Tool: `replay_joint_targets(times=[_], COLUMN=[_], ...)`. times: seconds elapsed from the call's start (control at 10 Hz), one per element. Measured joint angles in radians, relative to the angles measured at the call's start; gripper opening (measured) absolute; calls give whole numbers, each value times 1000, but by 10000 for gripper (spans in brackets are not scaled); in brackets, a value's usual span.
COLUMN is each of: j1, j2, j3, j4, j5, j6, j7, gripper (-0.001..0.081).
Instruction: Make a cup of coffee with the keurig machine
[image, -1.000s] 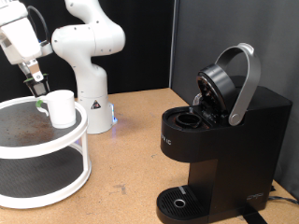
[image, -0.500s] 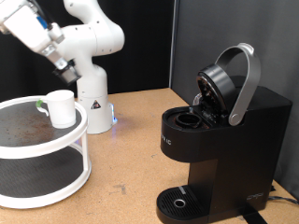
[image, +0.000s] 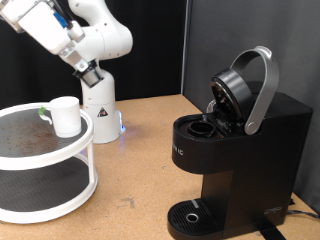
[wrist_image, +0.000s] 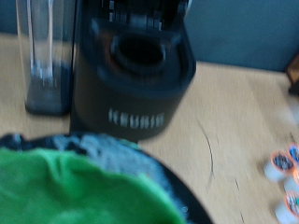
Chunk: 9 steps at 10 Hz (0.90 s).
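Above table (image: 140, 150), end effector (image: 92, 76) lifted off cup (image: 66, 115), maybe w/ pod.

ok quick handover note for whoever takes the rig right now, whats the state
Gripper: in the air at the exterior view's upper left, above the cup; whether it holds anything can't be seen.
Cup: upright on the top tier of the round white stand, not under the machine.
Keurig machine: lid raised, pod chamber looks empty.
Spare pods lie on the table.
Left: pod in, lid shut, cup on drip base, brew.

Even indoor light, dark backdrop; wrist view blurred, its foreground unfocused.
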Motion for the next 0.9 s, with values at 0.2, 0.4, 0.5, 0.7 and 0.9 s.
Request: replay_joint_targets(times=[0.2,0.4,0.5,0.7,0.9], j1=[39,81,95,100,99], j2=[23,61,70,75,75], j3=[-21,-18,0,7,13], j4=[45,103,116,123,109], j5=[120,168,172,172,172], j6=[-115,-197,-192,-189,-154], j7=[46,64,65,65,71], gripper=[472,472,472,472,472])
